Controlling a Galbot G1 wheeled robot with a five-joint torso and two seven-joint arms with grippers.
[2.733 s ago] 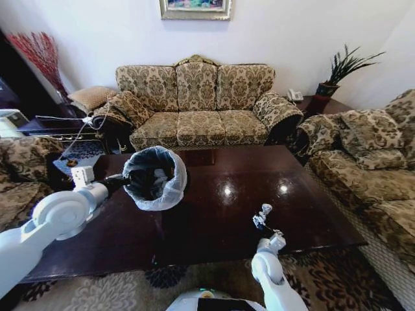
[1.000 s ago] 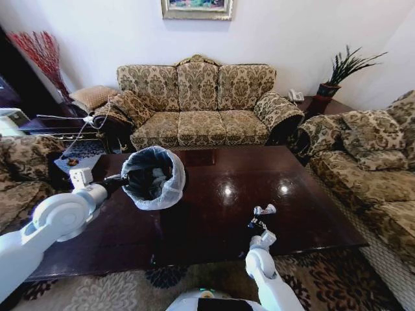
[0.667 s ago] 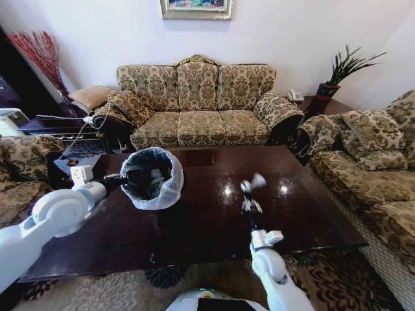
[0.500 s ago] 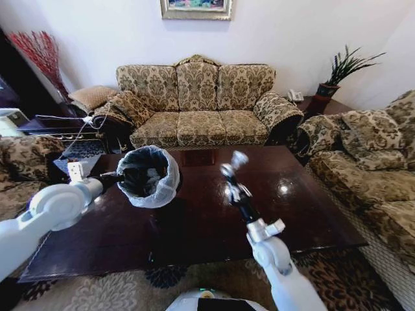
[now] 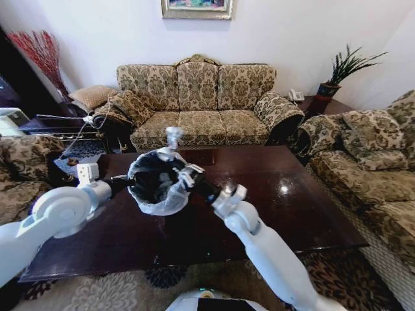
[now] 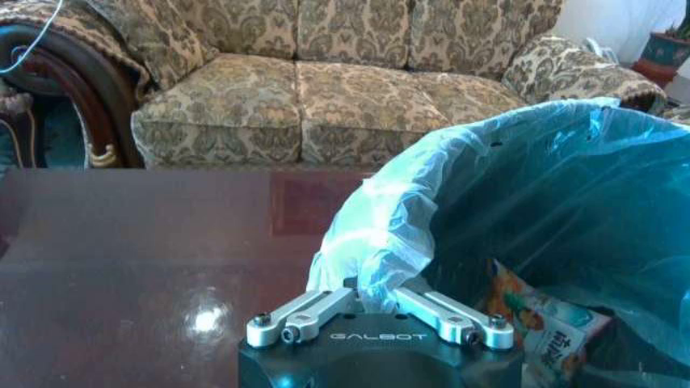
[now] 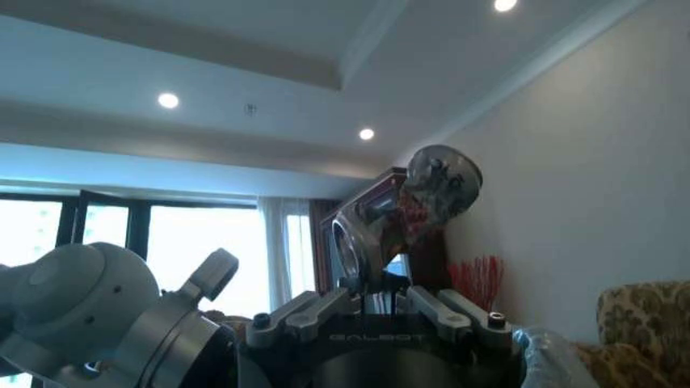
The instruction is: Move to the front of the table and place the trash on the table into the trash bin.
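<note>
The trash bin (image 5: 154, 186), black with a pale bag liner, is held tilted over the dark glossy table (image 5: 285, 207) by my left gripper (image 5: 120, 184). In the left wrist view, the left gripper (image 6: 377, 310) is shut on the bin's liner rim (image 6: 380, 242). An orange-and-white snack wrapper (image 6: 542, 325) lies inside. My right gripper (image 5: 175, 150) reaches across to just above the bin's mouth, shut on a small silvery cup (image 5: 173, 135). The right wrist view shows that crumpled cup (image 7: 421, 198) pinched in the right gripper (image 7: 377, 303).
A patterned sofa (image 5: 194, 103) stands behind the table, with another sofa (image 5: 369, 162) at the right and an armchair (image 5: 19, 168) at the left. A potted plant (image 5: 337, 71) sits on a corner side table. A rug lies along the table's near edge.
My right arm has swung from the table's near edge up and left to the bin's mouth, carrying the silvery cup. The left arm still holds the bin, barely shifted.
</note>
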